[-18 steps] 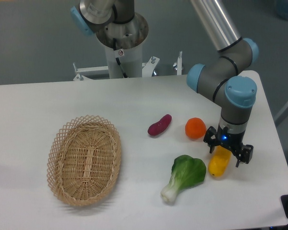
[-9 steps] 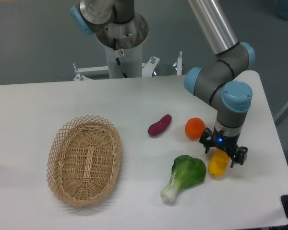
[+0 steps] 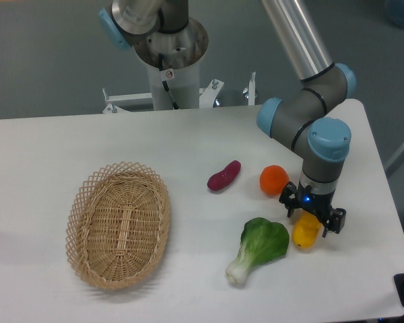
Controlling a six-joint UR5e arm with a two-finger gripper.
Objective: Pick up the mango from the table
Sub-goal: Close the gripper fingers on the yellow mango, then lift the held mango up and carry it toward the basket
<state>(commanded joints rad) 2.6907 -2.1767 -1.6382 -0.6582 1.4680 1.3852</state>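
Observation:
The mango (image 3: 306, 233), an oblong yellow fruit, lies on the white table (image 3: 188, 141) at the front right, just right of the green leafy vegetable. My gripper (image 3: 312, 214) hangs straight down over the mango's far end. Its black fingers stand spread wide, one on each side of the fruit, and it is open. The gripper body hides the mango's upper end. I cannot tell whether the fingers touch the fruit.
A round orange (image 3: 274, 180) sits just left of the gripper, and a purple sweet potato (image 3: 224, 175) lies further left. A bok choy (image 3: 259, 247) lies against the mango's left side. A wicker basket (image 3: 118, 224) stands at the left. The table's right edge is close.
The gripper has shifted a little to the left and lower over the mango. The mango and the other items have stayed in place.

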